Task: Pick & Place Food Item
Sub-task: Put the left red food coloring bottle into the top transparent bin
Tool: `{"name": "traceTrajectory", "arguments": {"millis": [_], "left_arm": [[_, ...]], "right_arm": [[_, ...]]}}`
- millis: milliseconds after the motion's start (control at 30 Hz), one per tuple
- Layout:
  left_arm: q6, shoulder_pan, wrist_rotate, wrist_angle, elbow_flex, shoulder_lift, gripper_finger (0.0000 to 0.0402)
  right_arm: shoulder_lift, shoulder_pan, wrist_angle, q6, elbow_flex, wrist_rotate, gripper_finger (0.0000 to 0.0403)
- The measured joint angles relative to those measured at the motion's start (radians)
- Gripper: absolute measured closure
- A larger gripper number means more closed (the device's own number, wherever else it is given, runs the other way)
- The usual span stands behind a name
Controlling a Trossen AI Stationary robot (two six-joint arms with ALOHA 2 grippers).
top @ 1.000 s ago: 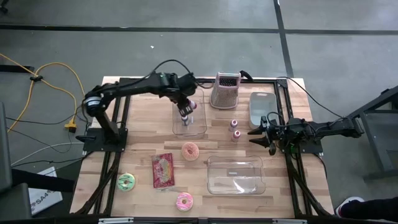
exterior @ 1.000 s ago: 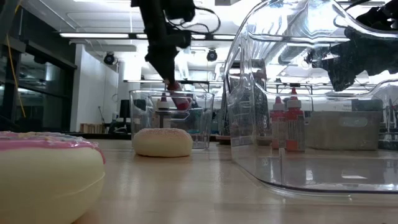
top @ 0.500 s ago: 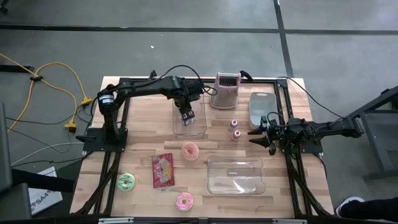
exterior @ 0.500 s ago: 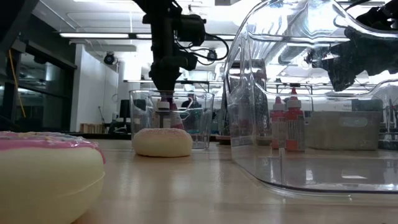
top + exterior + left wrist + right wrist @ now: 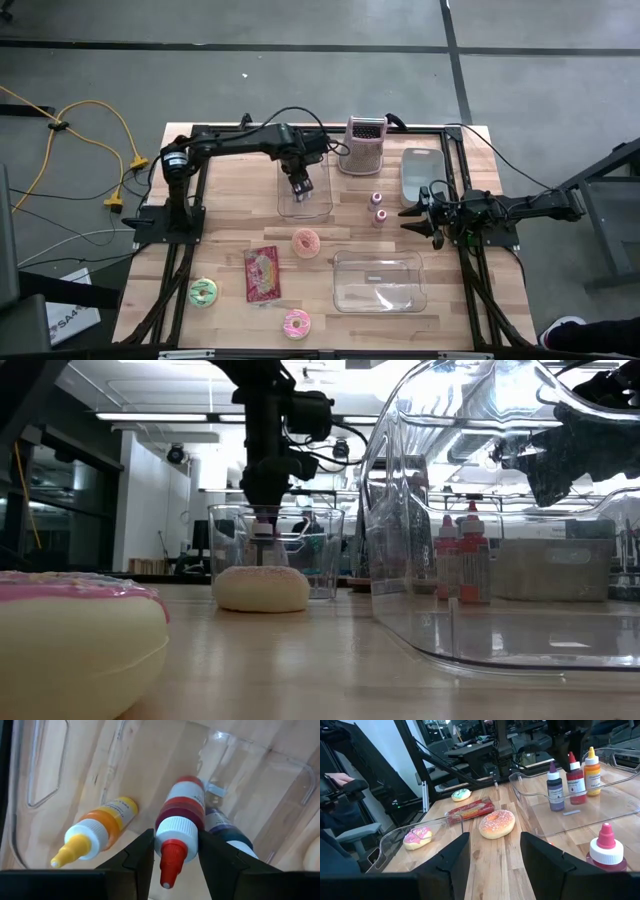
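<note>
A red-filled squeeze bottle with a white collar and red nozzle stands in a clear tub at the table's far middle. Beside it stand an orange bottle and a dark purple one. The right wrist view shows all three upright: red bottle, orange bottle, purple bottle. My left gripper reaches down into the tub and has let go of the red bottle. My right gripper waits level at the table's right side, open, with nothing between its fingers. My left gripper is part open at the top of the red bottle, with its two fingers close to the white collar. The fingers come from above, pointing steeply down. The bottle stands upright with its bottom on the tub's floor.
An orange doughnut, a red packet, a green doughnut and a pink doughnut lie nearer. A larger clear tub is at the near right. A grater, a grey tray and two small bottles stand farther right.
My left gripper has gone down into the clear tub and a little toward the near edge, carrying the red bottle. The bottle hung higher before; it now stands upright inside on the floor.
</note>
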Motion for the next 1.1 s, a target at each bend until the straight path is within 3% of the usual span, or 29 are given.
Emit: {"name": "traceTrajectory", "arguments": {"millis": [1100], "left_arm": [[0.120,0.042,0.030,0.008,0.000,0.007,0.0263]], "right_arm": [[0.000,0.000,0.000,0.000,0.000,0.000,0.0241]]}}
